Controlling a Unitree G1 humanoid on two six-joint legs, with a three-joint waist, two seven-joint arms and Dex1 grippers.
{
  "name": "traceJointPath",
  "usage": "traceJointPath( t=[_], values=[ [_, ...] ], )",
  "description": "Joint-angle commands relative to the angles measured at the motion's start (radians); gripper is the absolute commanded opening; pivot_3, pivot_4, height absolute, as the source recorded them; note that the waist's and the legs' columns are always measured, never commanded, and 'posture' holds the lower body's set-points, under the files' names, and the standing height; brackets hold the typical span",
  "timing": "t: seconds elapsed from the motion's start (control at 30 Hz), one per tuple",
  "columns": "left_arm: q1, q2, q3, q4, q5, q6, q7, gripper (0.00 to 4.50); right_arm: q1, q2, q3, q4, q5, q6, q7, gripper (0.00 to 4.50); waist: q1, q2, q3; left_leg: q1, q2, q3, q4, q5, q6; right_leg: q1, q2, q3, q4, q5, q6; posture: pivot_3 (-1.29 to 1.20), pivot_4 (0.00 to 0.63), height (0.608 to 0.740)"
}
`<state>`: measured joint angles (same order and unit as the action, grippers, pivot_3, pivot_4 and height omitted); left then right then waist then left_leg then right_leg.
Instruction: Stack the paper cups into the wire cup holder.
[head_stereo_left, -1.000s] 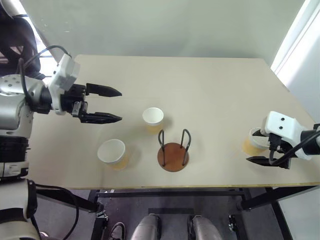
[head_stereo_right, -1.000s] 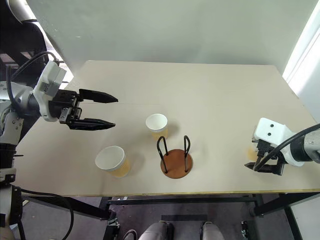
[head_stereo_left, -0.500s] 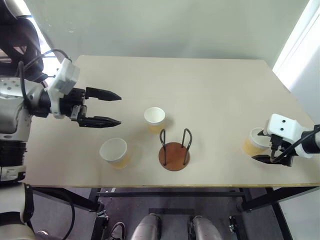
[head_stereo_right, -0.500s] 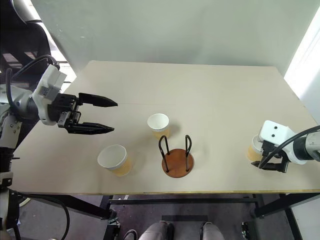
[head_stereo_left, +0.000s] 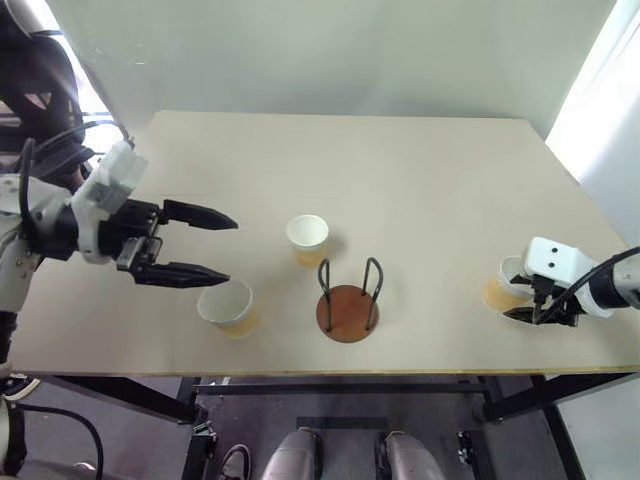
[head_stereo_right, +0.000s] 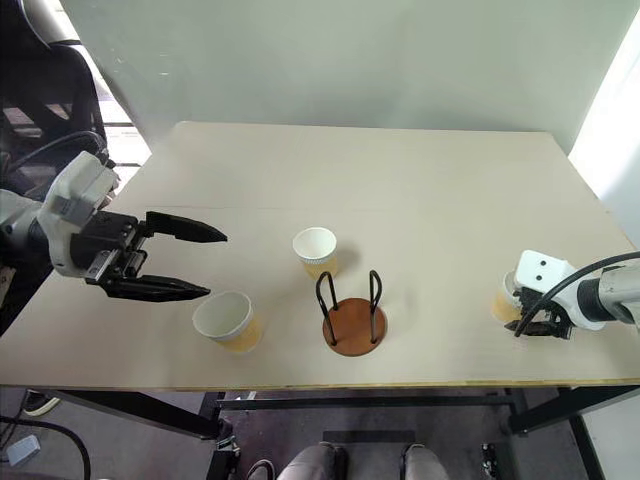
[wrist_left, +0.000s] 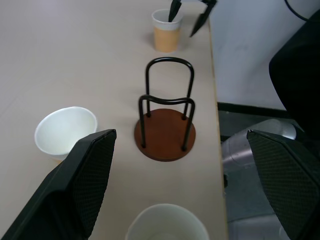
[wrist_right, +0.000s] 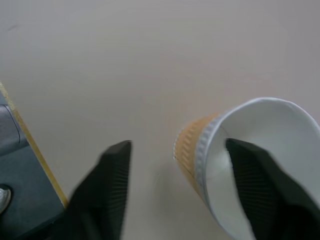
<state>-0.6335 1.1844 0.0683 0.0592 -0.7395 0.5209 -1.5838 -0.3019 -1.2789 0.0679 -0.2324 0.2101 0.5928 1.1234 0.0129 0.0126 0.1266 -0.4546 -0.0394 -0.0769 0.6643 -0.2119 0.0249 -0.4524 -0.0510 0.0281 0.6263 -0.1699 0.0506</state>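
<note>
1. My left gripper (head_stereo_left: 214, 248) hangs over the table's (head_stereo_left: 400, 180) left side, fingers spread wide, nothing between them. Its lower finger (head_stereo_left: 190, 273) ends just beside the near-left cup (head_stereo_left: 226, 305); I can't tell whether they touch.
2. My right gripper (head_stereo_left: 519, 296) is down at the far-right cup (head_stereo_left: 504, 283), near the table's right front edge. In the right wrist view one finger (wrist_right: 255, 185) reaches inside the cup's mouth, the other (wrist_right: 107, 190) stands outside the wall with a gap to it. Jaws partly open, straddling the wall; I can't see a firm pinch.
3. That cup stands upright on the table.
4. The middle cup (head_stereo_left: 307, 238) stands upright just behind and left of the wire cup holder (head_stereo_left: 348, 300).
5. The holder sits near the front edge, centre, nothing inside its loops.
</note>
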Motion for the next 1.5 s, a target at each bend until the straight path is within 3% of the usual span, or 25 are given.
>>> traceJointPath(
  t=[0.03,0.2,0.47,0.6,0.73,0.9,1.17,1.5],
  values=[
    [0.012,0.008,0.055,-0.041,-0.021,0.018,-0.029,4.5,-0.031,0.004,0.0,0.014,-0.024,-0.02,0.015,1.71,0.0,0.0,0.0,0.0,0.0,0.0,0.0,0.0,-0.001,0.0,0.0,0.0,0.0,0.0,0.0,0.0,0.15,0.74],
    [0.043,0.008,0.088,-0.057,-0.024,0.029,-0.013,4.5,-0.051,0.019,0.018,0.038,-0.043,-0.032,0.026,0.02,-0.003,0.0,0.0,0.0,0.0,0.0,0.0,0.001,-0.002,0.0,0.0,0.0,0.0,0.002,-0.002,0.0,0.15,0.74],
    [0.051,0.0,0.101,-0.05,-0.009,0.026,-0.004,4.5,-0.101,-0.001,-0.036,-0.016,-0.012,-0.011,0.066,0.02,-0.003,0.0,0.0,0.001,0.0,0.0,0.0,0.001,-0.002,0.0,0.0,0.0,0.0,0.002,-0.003,0.0,0.15,0.74],
    [0.046,0.006,0.105,-0.043,-0.006,0.027,-0.009,4.5,-0.223,0.018,-0.095,-0.127,0.102,0.074,0.09,0.02,-0.006,0.001,0.001,0.0,0.0,0.0,-0.001,0.001,-0.002,-0.001,0.0,0.0,0.0,0.002,-0.004,0.0,0.15,0.74],
    [0.045,0.014,0.108,-0.033,0.001,0.028,-0.018,4.5,-0.463,0.156,-0.114,-0.23,0.303,0.236,0.041,0.02,-0.013,0.001,0.0,0.001,0.001,0.0,-0.002,0.002,-0.003,-0.002,0.001,0.0,0.001,0.001,-0.005,0.0,0.15,0.74],
    [0.053,0.015,0.11,-0.031,0.008,0.029,-0.018,4.5,-0.639,0.39,-0.096,-0.314,0.513,0.433,-0.098,0.02,-0.016,0.0,0.0,0.001,0.002,-0.001,-0.002,0.007,0.004,-0.003,0.004,0.0,0.001,0.0,-0.008,0.0,0.15,0.74],
    [0.072,0.011,0.123,-0.049,0.002,0.032,-0.008,4.5,-0.635,0.506,-0.001,-0.348,0.549,0.508,-0.212,0.02,-0.008,0.0,0.0,-0.001,0.002,-0.003,-0.002,0.007,0.004,-0.004,0.004,-0.001,0.001,-0.002,-0.011,0.0,0.15,0.74],
    [0.093,0.015,0.137,-0.07,-0.001,0.038,-0.001,4.5,-0.568,0.484,0.062,-0.365,0.529,0.474,-0.205,0.02,-0.009,0.0,0.0,0.0,0.003,-0.003,-0.002,0.003,-0.001,-0.005,0.004,-0.001,0.003,-0.002,-0.012,0.0,0.15,0.74]
  ],
)
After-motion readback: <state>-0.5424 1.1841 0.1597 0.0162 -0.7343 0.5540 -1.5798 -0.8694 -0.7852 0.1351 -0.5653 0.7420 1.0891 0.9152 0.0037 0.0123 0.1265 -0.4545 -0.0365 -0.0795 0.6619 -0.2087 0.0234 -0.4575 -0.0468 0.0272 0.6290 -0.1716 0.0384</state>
